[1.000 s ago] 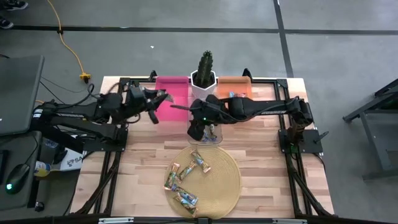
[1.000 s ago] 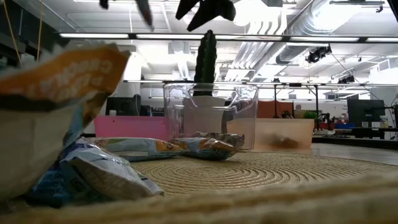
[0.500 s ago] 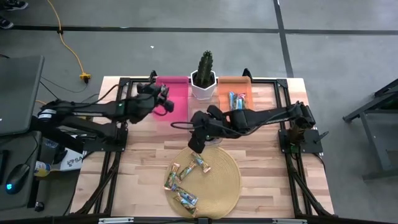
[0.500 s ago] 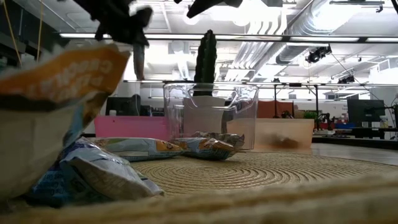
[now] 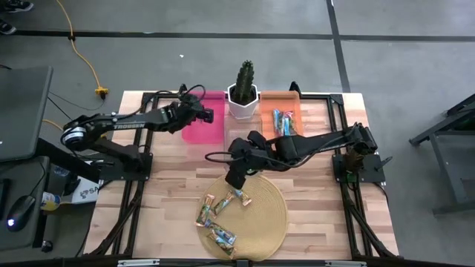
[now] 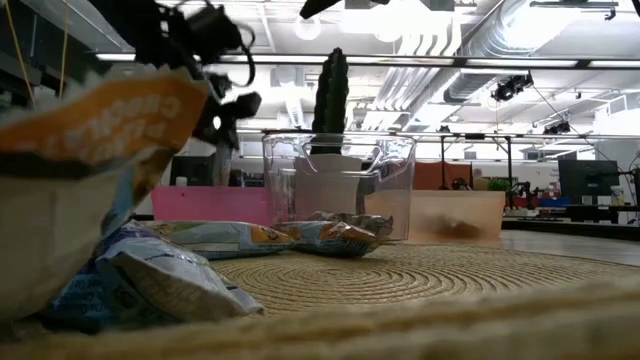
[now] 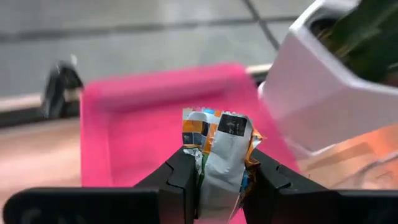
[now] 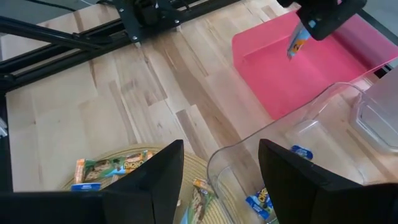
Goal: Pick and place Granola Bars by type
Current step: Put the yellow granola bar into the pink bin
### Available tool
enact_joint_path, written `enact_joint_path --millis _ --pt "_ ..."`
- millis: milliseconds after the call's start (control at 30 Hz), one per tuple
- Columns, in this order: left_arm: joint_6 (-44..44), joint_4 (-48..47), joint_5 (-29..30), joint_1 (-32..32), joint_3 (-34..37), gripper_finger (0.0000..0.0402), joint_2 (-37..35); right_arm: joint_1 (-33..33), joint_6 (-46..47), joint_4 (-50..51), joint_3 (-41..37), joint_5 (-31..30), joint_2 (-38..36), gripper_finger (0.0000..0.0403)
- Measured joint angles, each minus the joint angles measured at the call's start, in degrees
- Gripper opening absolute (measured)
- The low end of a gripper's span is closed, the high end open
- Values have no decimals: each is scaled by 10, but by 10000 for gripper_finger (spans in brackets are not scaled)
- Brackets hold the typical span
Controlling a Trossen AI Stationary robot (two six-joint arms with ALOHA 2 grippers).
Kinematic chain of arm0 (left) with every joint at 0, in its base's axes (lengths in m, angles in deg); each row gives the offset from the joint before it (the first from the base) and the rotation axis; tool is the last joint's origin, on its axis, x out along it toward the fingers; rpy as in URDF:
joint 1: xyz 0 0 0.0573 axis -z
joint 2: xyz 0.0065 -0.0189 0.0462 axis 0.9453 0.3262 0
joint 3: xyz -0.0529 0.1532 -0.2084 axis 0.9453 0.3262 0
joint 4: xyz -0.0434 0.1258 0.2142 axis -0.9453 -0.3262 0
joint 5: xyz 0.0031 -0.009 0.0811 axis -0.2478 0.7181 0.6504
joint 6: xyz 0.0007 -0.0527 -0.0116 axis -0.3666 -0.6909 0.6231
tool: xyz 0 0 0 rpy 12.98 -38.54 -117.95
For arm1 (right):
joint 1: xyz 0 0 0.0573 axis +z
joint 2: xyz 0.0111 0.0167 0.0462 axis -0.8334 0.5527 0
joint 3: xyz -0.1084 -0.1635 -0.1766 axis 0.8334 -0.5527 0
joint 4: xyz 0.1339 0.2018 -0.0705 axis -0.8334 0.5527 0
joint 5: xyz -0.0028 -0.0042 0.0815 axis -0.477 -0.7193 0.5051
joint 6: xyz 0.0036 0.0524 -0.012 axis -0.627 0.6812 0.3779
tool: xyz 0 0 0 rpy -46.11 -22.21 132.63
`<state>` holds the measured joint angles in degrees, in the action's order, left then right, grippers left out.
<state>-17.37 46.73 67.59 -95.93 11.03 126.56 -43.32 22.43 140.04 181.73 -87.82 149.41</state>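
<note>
While left gripper [image 7: 219, 186] pinches one bar [image 7: 219, 149], a few bars [image 5: 281, 121] fill orange bin [image 5: 291, 99].

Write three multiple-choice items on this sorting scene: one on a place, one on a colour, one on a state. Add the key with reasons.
1. The left end effector hangs over:
A. the woven mat
B. the pink bin
C. the orange bin

2. The cactus stands in a pot that is:
A. white
B. black
C. green

3. The right end effector is:
A. shut on a bar
B. shut and empty
C. open and empty

Key:
1 B: the left wrist view shows pink under its held granola bar.
2 A: the pot is white.
3 C: its fingers stand wide apart with nothing between them.
</note>
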Motion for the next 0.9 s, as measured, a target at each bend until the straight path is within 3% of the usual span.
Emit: enact_joint_path --millis 333,533,900 --pt "-61 -47 -196 -88 0 88 47 2 8 2 0 1 0 193" --pt "-40 -68 -236 -111 0 94 51 2 4 2 0 3 0 193" --pt "-11 -78 -258 -110 0 227 50 2 2 9 0 4 0 193"
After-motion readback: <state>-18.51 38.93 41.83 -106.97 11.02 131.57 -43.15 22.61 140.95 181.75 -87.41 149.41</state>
